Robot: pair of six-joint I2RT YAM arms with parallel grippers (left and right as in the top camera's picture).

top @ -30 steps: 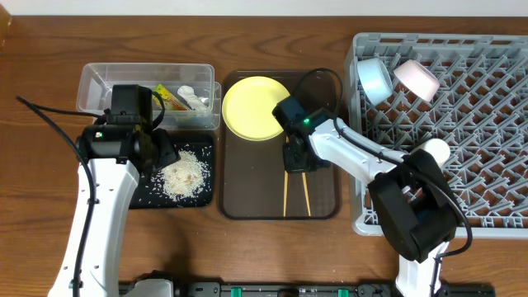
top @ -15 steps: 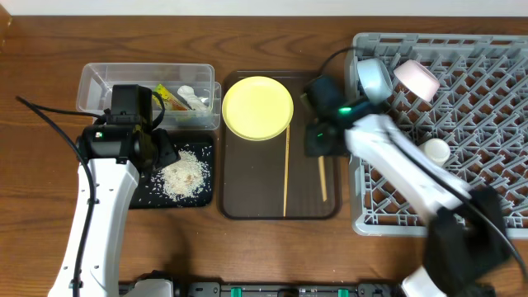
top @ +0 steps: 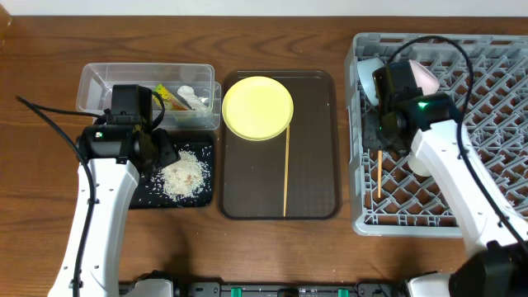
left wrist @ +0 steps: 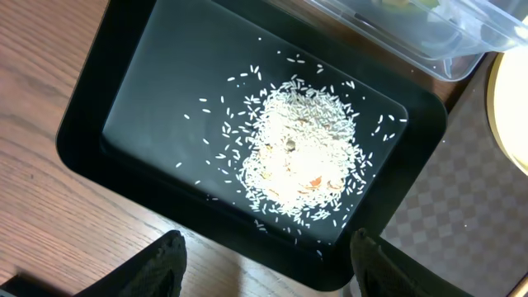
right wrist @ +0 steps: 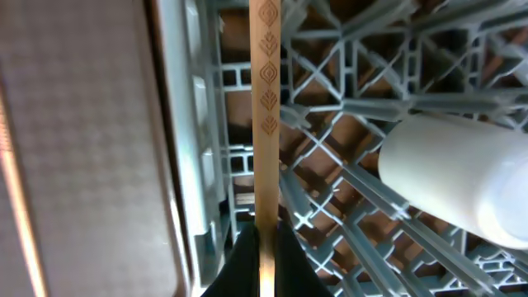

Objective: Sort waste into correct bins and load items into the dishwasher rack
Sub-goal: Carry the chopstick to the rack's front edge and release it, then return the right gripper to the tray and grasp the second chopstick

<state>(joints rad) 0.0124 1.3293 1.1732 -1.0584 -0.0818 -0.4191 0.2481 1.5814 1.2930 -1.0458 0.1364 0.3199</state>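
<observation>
My right gripper [top: 380, 139] is shut on one wooden chopstick [top: 379, 175] and holds it over the left part of the grey dishwasher rack [top: 495, 107]. In the right wrist view the chopstick [right wrist: 266, 99] runs up from my shut gripper [right wrist: 266, 247], with the whitish cup [right wrist: 462, 186] to its right. The other chopstick [top: 286, 169] lies on the brown tray beside the yellow plate [top: 257, 108]. The light blue bowl [top: 367, 76] and the pink bowl [top: 426, 76] sit in the rack. My left gripper [top: 157, 153] is open and empty above the rice heap [left wrist: 297, 157] in the black tray [left wrist: 124, 124].
The clear tub [top: 99, 87] behind the black tray holds the green-and-yellow wrapper [top: 169, 96] and the white paper [top: 194, 97]. The dark brown serving tray [top: 318, 165] lies between the bins and the rack. The table is brown wood [top: 49, 49].
My right gripper has carried one chopstick from the brown tray rightward to over the rack. The other chopstick stays on the tray. The left arm has not moved.
</observation>
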